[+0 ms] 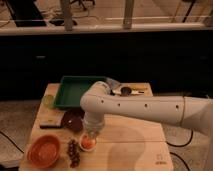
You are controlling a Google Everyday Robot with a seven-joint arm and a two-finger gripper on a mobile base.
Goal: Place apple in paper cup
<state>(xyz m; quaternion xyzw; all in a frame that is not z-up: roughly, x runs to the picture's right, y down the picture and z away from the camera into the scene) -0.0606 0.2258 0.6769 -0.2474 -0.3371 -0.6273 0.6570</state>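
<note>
Working across your wooden table (pixel 130 145), pale and smooth with a visible grain: at the far left edge sits a small yellow-green round item (pixel 48 100), too indistinct for you to identify. At the front left stands the large orange bowl (pixel 44 151), round and shallow with a thick glossy rim. Behind it lies a flat dark strip (pixel 50 124), and just beside that the dark maroon bowl (pixel 74 121), round and low. In front of the maroon bowl you have the dark grape bunch (pixel 74 152), a knobbly elongated cluster lying close beside the paper cup (pixel 87 144). The cup is small, white and round, and the apple (pixel 88 142), smooth and orange-red, shows within its rim. The gripper (pixel 91 134) hangs directly above cup and apple, at the end of the arm (pixel 145 107), a thick, smooth white tube reaching in from your right; whether it has any hold on the fruit you cannot tell. At the back stands the green tray (pixel 75 91), rectangular with raised walls, and to its right a few small dark and pale objects (pixel 125 90) of unclear shape.
</note>
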